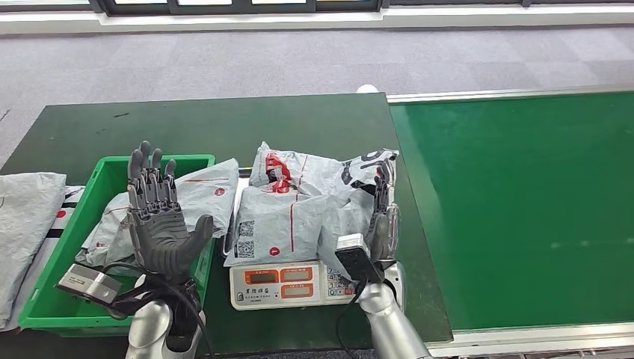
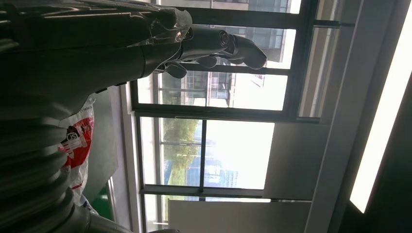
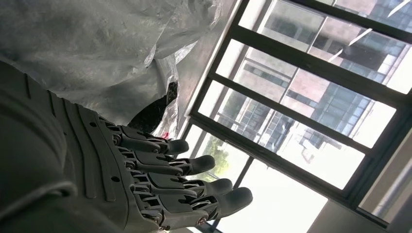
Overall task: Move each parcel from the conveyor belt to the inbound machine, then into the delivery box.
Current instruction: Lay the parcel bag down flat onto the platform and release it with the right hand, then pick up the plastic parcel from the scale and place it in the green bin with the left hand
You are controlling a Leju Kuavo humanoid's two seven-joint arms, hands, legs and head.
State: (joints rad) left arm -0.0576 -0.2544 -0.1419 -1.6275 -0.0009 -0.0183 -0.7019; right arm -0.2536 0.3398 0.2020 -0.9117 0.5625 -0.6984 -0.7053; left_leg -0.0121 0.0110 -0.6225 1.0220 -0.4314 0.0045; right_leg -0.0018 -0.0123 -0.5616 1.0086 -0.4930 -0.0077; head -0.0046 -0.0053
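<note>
Grey parcel (image 1: 299, 213) sits on the scale (image 1: 288, 284) for weighing. Right hand (image 1: 381, 224) flat against its right side, fingers straight, gripping nothing. Left hand (image 1: 158, 221) empty, fingers spread, raised over green bin (image 1: 45, 307).

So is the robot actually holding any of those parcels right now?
No. The left hand is raised open above the green bin, holding nothing. The right hand lies flat-fingered against the side of the grey parcel on the scale, not gripping it.
</note>
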